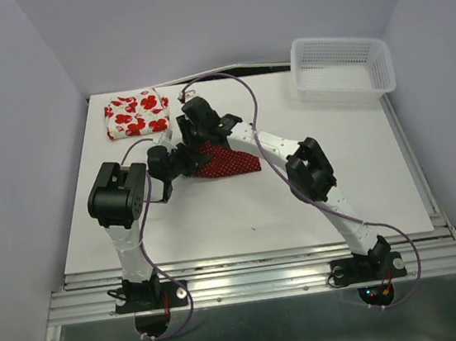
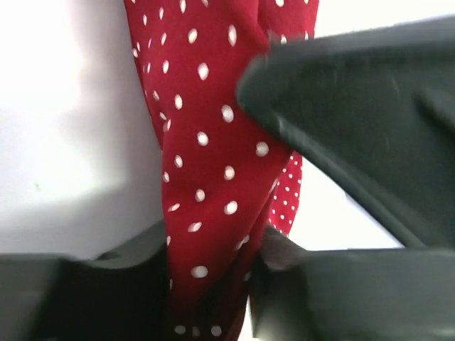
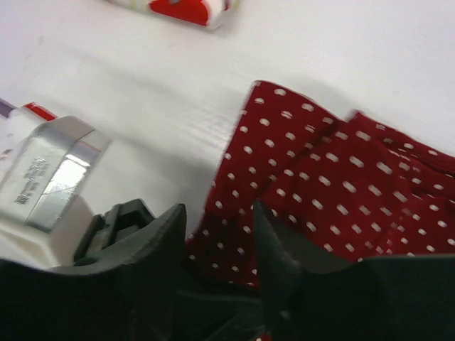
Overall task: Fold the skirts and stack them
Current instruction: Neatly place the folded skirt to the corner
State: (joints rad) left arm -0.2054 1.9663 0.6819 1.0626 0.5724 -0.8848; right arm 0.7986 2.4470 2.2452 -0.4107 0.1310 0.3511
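The dark red skirt with tiny white dots (image 1: 229, 162) lies bunched at the table's middle. My left gripper (image 1: 179, 161) is at its left edge and is shut on a fold of it; the cloth runs between the jaws in the left wrist view (image 2: 210, 263). My right gripper (image 1: 198, 131) is at the skirt's back left corner, close to the left gripper. Its fingers are open, with dotted cloth (image 3: 320, 177) beyond their tips. The white skirt with red flowers (image 1: 136, 113) lies folded at the back left, and its edge shows in the right wrist view (image 3: 185, 8).
A white lattice basket (image 1: 340, 65) stands at the back right corner. The right gripper's dark body (image 2: 370, 106) fills the upper right of the left wrist view. Part of the left arm (image 3: 50, 177) shows at the left of the right wrist view.
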